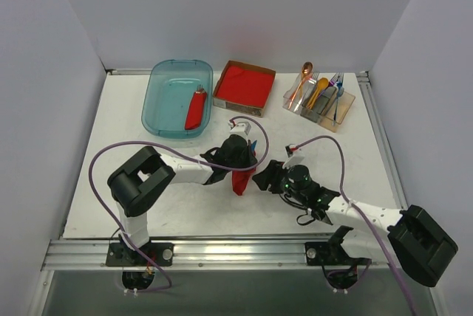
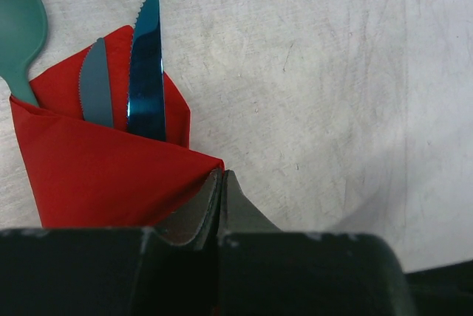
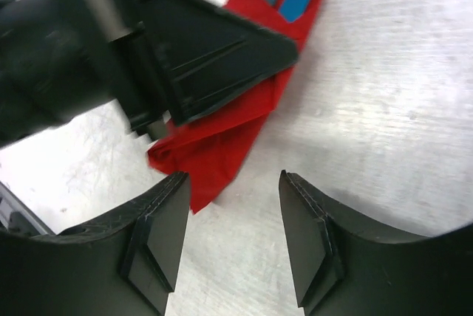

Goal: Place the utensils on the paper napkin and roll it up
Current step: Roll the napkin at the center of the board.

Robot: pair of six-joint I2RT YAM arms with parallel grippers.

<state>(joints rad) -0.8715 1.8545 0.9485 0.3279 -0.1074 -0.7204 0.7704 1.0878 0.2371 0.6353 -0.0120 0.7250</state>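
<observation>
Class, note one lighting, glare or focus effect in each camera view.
Top external: red tint on the back wall above the napkin stack; left wrist: bright sheen along the blue knife; right wrist: upper-left corner dark and out of focus.

teal bin (image 1: 166, 102), cardboard box (image 1: 235, 105), clear cutlery organizer (image 1: 325, 118)

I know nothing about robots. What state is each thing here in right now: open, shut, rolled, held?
left gripper: jaws shut on the paper napkin's edge.
right gripper: jaws open, holding nothing.
paper napkin: folded around the utensils.
utensils: tucked in, tips sticking out.
teal bin: open, one red roll inside.
cardboard box: open, red stack inside.
</observation>
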